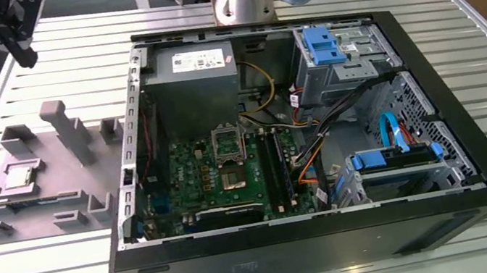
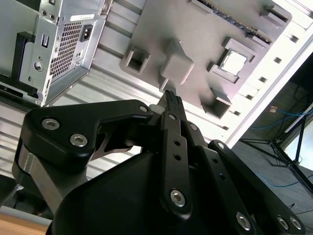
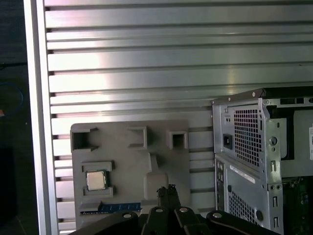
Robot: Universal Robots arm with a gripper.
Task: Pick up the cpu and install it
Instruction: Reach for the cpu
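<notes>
One cpu (image 3: 96, 180) lies in one holder (image 3: 122, 161); claw (image 3: 168, 188) closed.

I see a grey holder (image 1: 67, 135) on the slatted table (image 1: 90, 36), just beside the open case (image 1: 319, 242); its motherboard (image 1: 196, 173) faces up.

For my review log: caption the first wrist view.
Gripper hovers above the holder tray; the cpu sits in its pocket, untouched.

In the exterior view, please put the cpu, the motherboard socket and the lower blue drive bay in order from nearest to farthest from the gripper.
1. The cpu, in the grey holder on the exterior view's left, nearest the gripper.
2. The motherboard socket, toward the middle.
3. The lower blue drive bay, toward the exterior view's right.
</notes>
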